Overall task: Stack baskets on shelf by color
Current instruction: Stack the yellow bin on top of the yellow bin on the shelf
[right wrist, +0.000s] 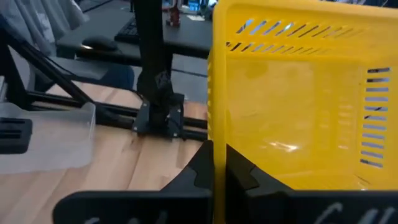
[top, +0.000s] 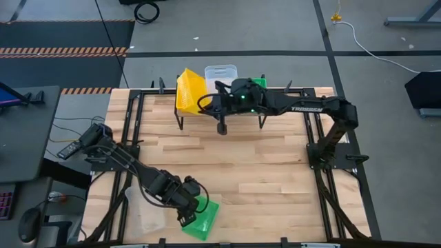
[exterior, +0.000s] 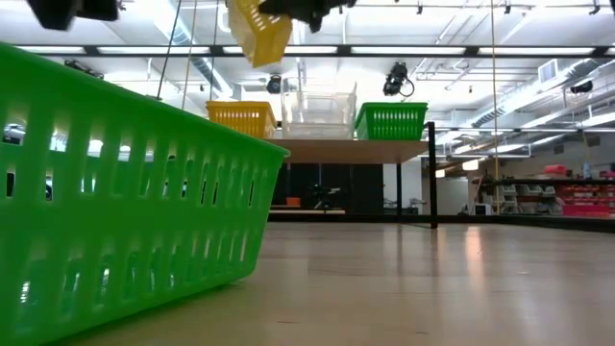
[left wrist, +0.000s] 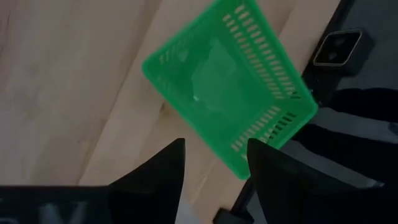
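1. Near edge of the table point(top: 227, 172): a green basket point(top: 200, 218) lies on the wood, filling the left of the low view point(exterior: 115, 192). The left gripper point(top: 189, 207) hovers just above it, fingers point(left wrist: 163, 171) parted and holding nothing; the basket's far wall shows between them in the left wrist view point(left wrist: 230, 81).
2. Beside that basket, toward the table's left corner, lies a clear basket point(top: 143, 208), also seen in the right wrist view point(right wrist: 46, 137).
3. Mid table: bare plank surface, well apart from both groups of baskets.
4. Far edge: the shelf point(top: 275, 110), a light plank on black legs point(exterior: 432, 173). On it stand, in the low view, a yellow basket on shelf point(exterior: 242, 117), a clear stack point(exterior: 317, 113) and a green basket on shelf point(exterior: 391, 120).
5. Above the shelf's left end: the right gripper point(top: 219, 88) is closed on the rim of a tilted yellow basket point(top: 189, 91), held clear of the plank point(exterior: 259, 34); its wall fills the right wrist view point(right wrist: 298, 99).
6. Legible writing: "TROSSEN" in white on the right arm's forearm point(top: 306, 108).
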### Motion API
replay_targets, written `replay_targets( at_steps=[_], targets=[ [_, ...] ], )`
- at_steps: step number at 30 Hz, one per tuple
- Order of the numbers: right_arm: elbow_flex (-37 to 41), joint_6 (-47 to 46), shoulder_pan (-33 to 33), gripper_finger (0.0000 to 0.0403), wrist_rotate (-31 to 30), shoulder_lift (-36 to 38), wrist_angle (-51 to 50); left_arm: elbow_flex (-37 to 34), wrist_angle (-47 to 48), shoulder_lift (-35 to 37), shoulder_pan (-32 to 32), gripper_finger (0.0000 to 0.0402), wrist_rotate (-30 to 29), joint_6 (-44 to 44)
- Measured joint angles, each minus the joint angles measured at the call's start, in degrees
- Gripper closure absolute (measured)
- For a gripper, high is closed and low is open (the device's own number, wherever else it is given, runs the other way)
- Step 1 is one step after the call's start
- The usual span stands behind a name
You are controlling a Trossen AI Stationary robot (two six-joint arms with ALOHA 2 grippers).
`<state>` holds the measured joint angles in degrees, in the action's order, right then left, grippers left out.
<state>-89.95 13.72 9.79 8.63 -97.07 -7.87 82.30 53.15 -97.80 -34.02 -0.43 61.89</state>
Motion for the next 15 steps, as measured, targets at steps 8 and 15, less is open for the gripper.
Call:
replay_targets(
  at_steps=[8, 15],
  targets=[
    [-4.0, 0.0, 1.3, 0.0392, 0.1, -6.2, 0.5, 2.6, 0.9, 0.0, 2.1, 0.023, -0.7, -2.5],
    [-8.3, 0.3, 2.7, 0.0392, 0.0, -10.4, 0.0, 5.6, 1.2, 0.0, 2.5, 0.023, -3.1, -2.6]
  ],
)
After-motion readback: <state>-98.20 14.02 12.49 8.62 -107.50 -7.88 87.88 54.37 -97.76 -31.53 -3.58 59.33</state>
